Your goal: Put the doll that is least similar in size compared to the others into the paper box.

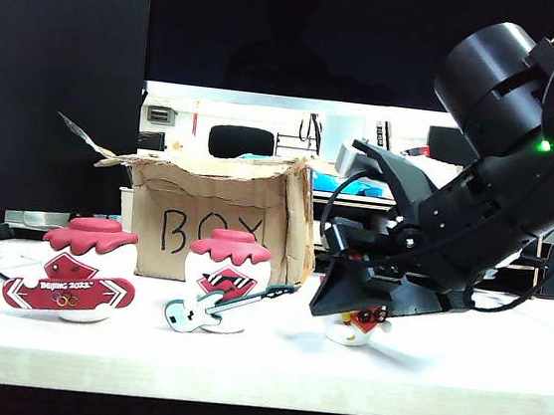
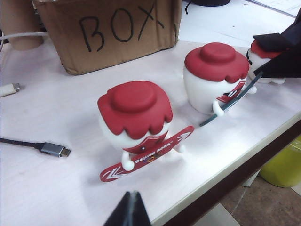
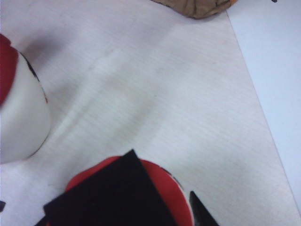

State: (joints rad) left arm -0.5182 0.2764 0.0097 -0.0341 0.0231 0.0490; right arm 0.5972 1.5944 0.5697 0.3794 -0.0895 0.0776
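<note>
Dolls stand in a row along the near part of the white table (image 1: 269, 367). Nearest the left end is the larger snowboard doll (image 1: 75, 270), red-capped, with a red "Beijing 2022" board across its front. Beside it, toward the middle, stands the guitar doll (image 1: 225, 282), holding a light-blue guitar slanted in front of it. At the right end sits the smallest doll (image 1: 353, 326), white with a flat red cap, apart from the other two and mostly covered by the right gripper (image 1: 346, 301). That gripper has its black fingers down over the little doll's cap; from the right wrist view one finger (image 3: 113, 197) lies across the red cap, but I cannot tell whether the jaws are clamped on it or only standing around it. The left gripper (image 2: 129, 209) shows only as a dark tip at the near table edge, touching nothing, its jaws shut. A USB cable (image 2: 47, 148) lies on the table nearby. Farther back, behind the dolls, stands the torn brown paper box (image 1: 221, 216) with "BOX" handwritten on it.
</note>
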